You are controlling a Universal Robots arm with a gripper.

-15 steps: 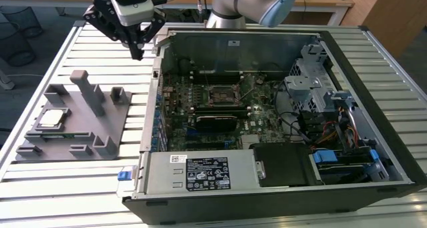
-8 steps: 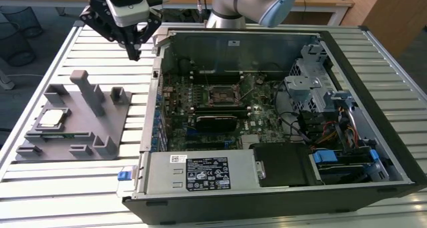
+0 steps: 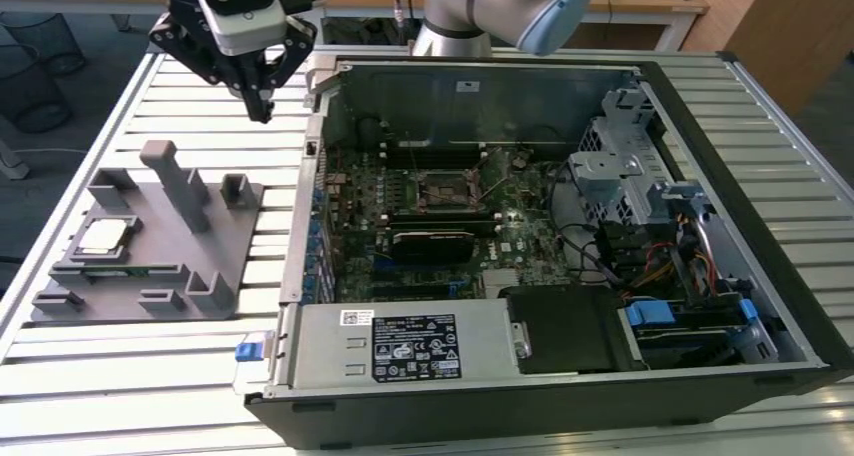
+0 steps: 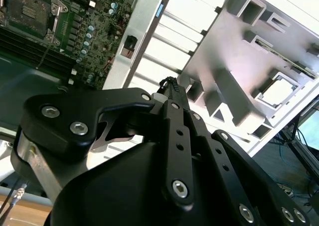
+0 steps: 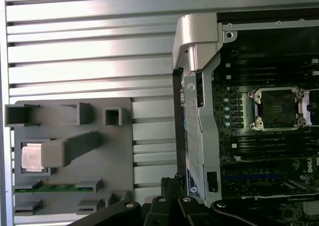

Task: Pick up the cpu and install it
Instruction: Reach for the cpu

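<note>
The cpu point(image 3: 104, 238) lies flat in a recess of the grey holder point(image 3: 200, 266) on the exterior view's left, its silver top facing up. In the first wrist view the cpu point(image 5: 30, 157) is partly covered by the holder's tall post point(image 5: 70, 148); the second wrist view shows the cpu point(image 4: 278, 92) as a pale square. My gripper point(image 3: 259, 109) hangs high above the slatted table, between the holder and the open computer case, well away from the cpu. Its fingers point(image 4: 169, 89) meet at the tips, shut on nothing. The empty socket point(image 3: 445, 188) sits mid-motherboard, as both wrist views show.
The open computer case point(image 3: 747, 126) fills the exterior view's right, its metal side wall point(image 5: 195, 61) standing close to my gripper. A green memory stick point(image 5: 55, 188) lies in the holder beside the cpu. Cables and a drive cage point(image 3: 627, 146) crowd the case's right side.
</note>
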